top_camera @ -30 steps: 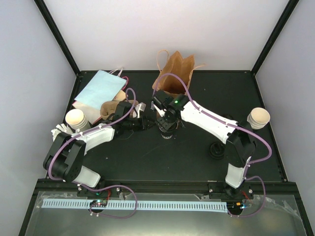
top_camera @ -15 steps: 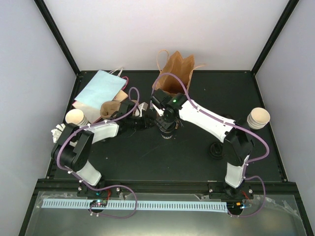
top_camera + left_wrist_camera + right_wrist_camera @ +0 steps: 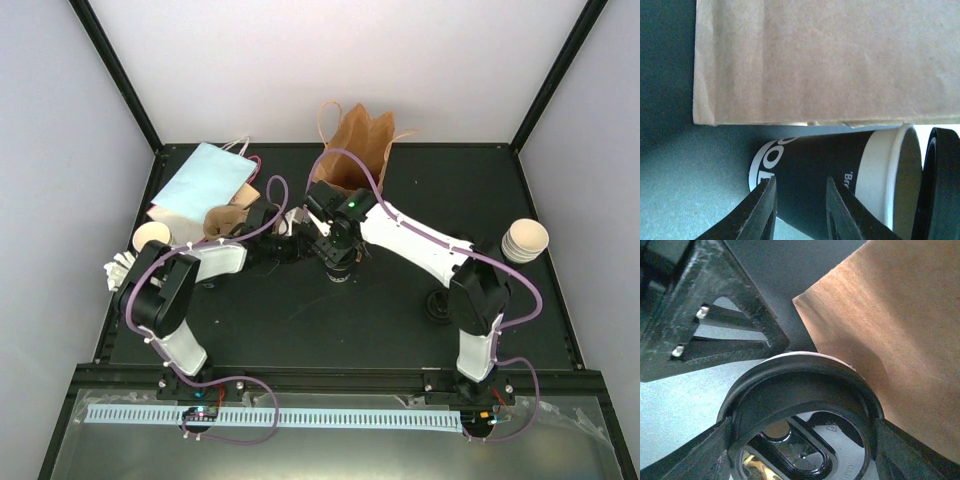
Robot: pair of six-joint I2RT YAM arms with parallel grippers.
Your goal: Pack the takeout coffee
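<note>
While the top view shows both arms meeting at the middle of the table (image 3: 300,320), the step in hand reads as capping: the right gripper (image 3: 336,255) sits directly over an upright cup (image 3: 339,272), and the left gripper (image 3: 292,246) comes in at the cup's 9 o'clock. The brown bag (image 3: 358,150) stands open just beyond, at the cup's 12 o'clock.

From the left wrist, turned a quarter so the cup (image 3: 810,170) appears on its side, the black wall and cream rim lie just under the bag's edge (image 3: 840,60). The lid (image 3: 942,185) hovers just off the rim at 3 o'clock. The left fingers (image 3: 760,215) stand slightly apart in front of the cup wall; whether they touch it I cannot tell.

From the right wrist, the right gripper (image 3: 802,440) is clamped on the round black lid (image 3: 800,385), one finger at 8 o'clock and one at 4 o'clock. A pale arc of rim shows at the lid's 12 o'clock.

Next, I judge, the lid must be centred and pressed down level until it seats; only then can the cup go into the bag.
</note>
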